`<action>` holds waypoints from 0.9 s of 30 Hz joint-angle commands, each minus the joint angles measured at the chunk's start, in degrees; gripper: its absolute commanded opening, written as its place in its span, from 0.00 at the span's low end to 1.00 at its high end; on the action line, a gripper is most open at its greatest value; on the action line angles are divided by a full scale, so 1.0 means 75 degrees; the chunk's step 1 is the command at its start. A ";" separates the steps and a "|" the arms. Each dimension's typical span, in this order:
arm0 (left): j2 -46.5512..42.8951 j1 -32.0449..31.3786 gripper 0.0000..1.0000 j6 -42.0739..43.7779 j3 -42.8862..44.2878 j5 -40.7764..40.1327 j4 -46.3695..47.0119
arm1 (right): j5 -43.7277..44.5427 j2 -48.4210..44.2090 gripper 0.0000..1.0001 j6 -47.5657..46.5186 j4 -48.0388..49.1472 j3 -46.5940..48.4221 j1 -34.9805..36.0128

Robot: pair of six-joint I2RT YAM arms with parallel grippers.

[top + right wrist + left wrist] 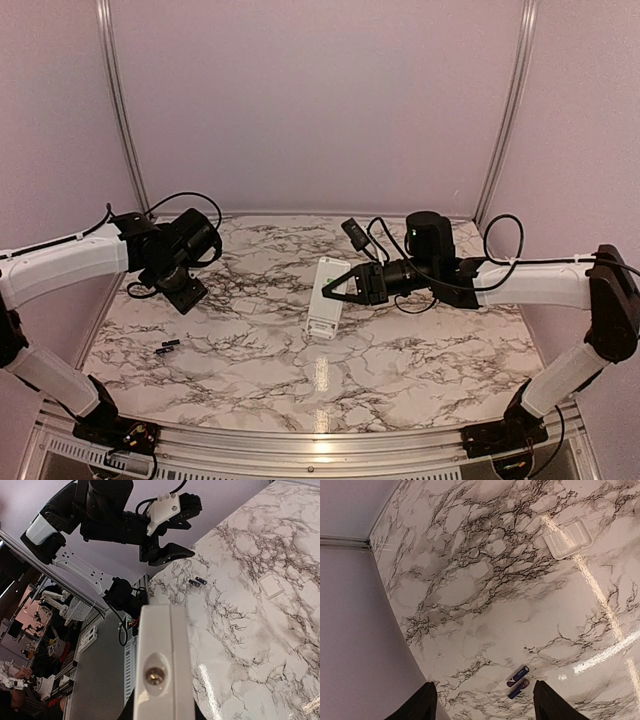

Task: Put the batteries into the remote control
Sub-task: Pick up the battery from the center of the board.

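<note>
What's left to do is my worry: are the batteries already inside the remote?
No, both batteries lie loose on the table, side by side, apart from the remote.

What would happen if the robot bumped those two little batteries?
They would probably roll: the batteries are slim round cylinders lying on their sides. The table looks glossy and flat, so little would likely stop them. They look hard and tiny, so the open left gripper should probably close across them rather than nudge them.
</note>
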 commanded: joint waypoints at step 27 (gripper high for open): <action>0.1215 0.1357 0.48 0.1853 -0.1392 0.1988 0.0152 | -0.0230 -0.0066 0.00 0.0229 0.0370 0.0256 -0.0013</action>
